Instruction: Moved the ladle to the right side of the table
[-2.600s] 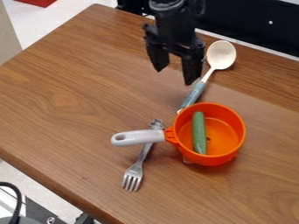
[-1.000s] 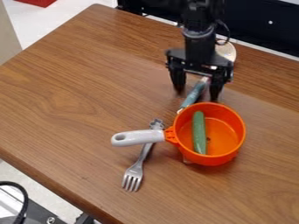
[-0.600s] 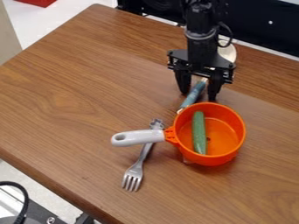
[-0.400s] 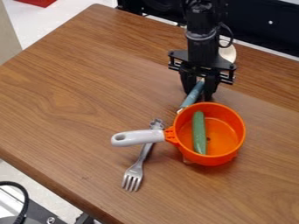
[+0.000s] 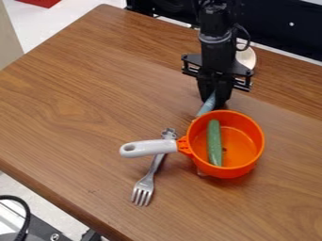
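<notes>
Black gripper (image 5: 215, 102) right of upper centre, closed around the blue handle of the ladle (image 5: 248, 57), its pale bowl at upper right, orange pan (image 5: 245, 162) just below holding a green cucumber (image 5: 214, 142), metal fork (image 5: 146, 182) crossing under the pan's grey handle, brown tabletop (image 5: 82, 108).

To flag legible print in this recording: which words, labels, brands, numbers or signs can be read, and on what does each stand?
There are none: no text can be read on the ladle, orange pot, cucumber, fork, table or tool.
</notes>
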You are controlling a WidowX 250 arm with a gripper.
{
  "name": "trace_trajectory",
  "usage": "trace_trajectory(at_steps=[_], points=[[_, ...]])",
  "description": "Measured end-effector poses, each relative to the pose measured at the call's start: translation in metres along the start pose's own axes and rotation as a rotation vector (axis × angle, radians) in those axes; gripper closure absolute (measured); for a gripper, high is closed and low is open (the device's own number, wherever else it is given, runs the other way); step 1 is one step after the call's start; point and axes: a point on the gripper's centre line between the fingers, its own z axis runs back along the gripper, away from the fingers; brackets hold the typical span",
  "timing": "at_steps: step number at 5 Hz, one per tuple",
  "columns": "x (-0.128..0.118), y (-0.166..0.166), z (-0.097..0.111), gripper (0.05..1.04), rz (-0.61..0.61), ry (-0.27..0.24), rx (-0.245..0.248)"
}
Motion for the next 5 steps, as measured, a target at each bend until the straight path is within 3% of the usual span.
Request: trace_trajectory(at_steps=[1,3,4,5], points=[[0.000,0.009,0.014,0.850,-0.015,-0.009,-0.006],[-0.011,0.053,0.068,0.850,-0.024,-0.099,-0.020],[-0.036,0.078,0.086,0.850,-0.046,-0.112,-0.035],[-0.066,0.104,0.094,0.850,-0.087,-0.091,-0.095]])
